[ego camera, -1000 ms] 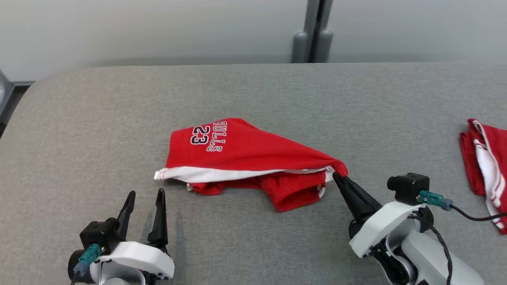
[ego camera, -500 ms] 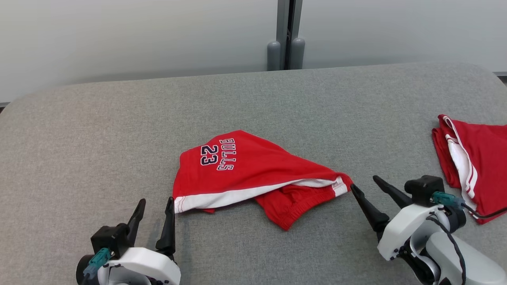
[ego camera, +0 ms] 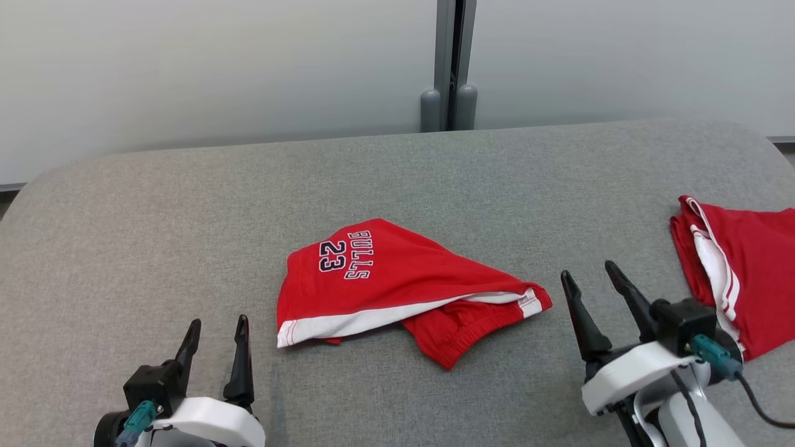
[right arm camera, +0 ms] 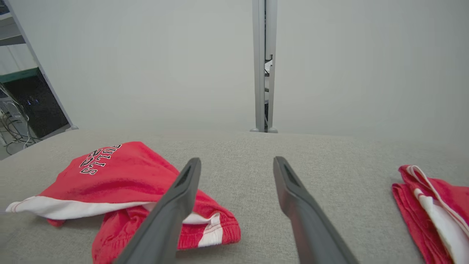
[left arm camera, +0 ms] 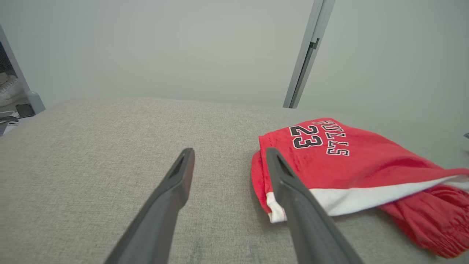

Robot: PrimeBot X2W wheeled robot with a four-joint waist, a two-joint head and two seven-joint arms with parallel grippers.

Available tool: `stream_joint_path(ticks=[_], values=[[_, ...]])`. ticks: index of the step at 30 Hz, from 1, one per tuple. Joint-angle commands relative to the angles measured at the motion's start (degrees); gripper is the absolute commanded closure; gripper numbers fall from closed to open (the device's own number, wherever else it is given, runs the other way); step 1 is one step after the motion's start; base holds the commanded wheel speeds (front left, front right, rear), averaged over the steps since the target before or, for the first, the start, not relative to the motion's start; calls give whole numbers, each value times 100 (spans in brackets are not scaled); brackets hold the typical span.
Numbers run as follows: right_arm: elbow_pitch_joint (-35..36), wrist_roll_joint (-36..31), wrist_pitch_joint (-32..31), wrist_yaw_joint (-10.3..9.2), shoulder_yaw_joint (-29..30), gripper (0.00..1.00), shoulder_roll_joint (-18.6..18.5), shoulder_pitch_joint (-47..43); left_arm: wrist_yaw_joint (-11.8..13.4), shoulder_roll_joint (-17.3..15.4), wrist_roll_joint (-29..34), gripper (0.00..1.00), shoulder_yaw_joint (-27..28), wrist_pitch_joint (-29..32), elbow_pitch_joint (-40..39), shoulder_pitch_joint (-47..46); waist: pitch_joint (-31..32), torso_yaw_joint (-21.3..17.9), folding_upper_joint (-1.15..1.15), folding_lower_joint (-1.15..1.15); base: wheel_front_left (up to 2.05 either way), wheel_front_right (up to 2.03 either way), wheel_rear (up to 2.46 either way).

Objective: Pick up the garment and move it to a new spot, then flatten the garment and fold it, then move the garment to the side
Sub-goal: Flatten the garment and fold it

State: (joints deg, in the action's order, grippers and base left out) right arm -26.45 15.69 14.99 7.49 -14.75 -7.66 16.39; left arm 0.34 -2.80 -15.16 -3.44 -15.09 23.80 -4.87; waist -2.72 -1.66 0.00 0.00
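"BULLS" lettering and number "23" in dark, white-edged print on the red garment (ego camera: 397,279)

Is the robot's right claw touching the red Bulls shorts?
Apart. The head view shows a strip of bare grey surface between the open right gripper and the nearest corner of the red shorts.

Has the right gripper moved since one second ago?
Yes. The right gripper released the corner of the shorts and drew rightward, closer to the folded red garment.
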Motion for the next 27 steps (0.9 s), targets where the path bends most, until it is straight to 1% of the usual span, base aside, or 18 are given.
stream_joint_path(ticks=[1,2,3,9,12,16,21,22,27], values=[[56,-71,25,-1,141,0,46,-155,45,-23,84,0,20,-7,-32,87,59,3,0,0,0,0,0],[126,-204,25,-1,258,0,114,-273,72,-23,104,0,37,-7,-54,134,96,-2,0,0,0,0,0],[229,-413,25,0,416,0,274,-492,112,-24,187,0,53,-6,-111,178,146,-9,0,0,0,0,0],[251,-684,25,-1,571,0,446,-979,178,-23,404,0,180,-6,-265,460,292,-33,0,0,0,0,0],[222,-610,25,-1,591,0,458,-1151,195,-23,475,0,218,-6,-338,631,371,-41,0,0,0,0,0],[195,-394,26,-1,380,0,460,-1305,161,-21,560,0,191,-7,-345,830,450,-50,0,0,0,0,0],[158,-314,26,-1,265,0,455,-1324,162,-23,511,0,116,-7,-385,915,432,-46,0,0,0,0,0],[165,-294,26,-1,264,0,455,-1302,153,-23,463,0,90,-7,-395,893,410,-40,0,0,0,0,0],[98,-148,26,-1,193,0,456,-1150,-123,-24,96,0,-117,-7,-328,657,223,10,0,0,0,0,0]])
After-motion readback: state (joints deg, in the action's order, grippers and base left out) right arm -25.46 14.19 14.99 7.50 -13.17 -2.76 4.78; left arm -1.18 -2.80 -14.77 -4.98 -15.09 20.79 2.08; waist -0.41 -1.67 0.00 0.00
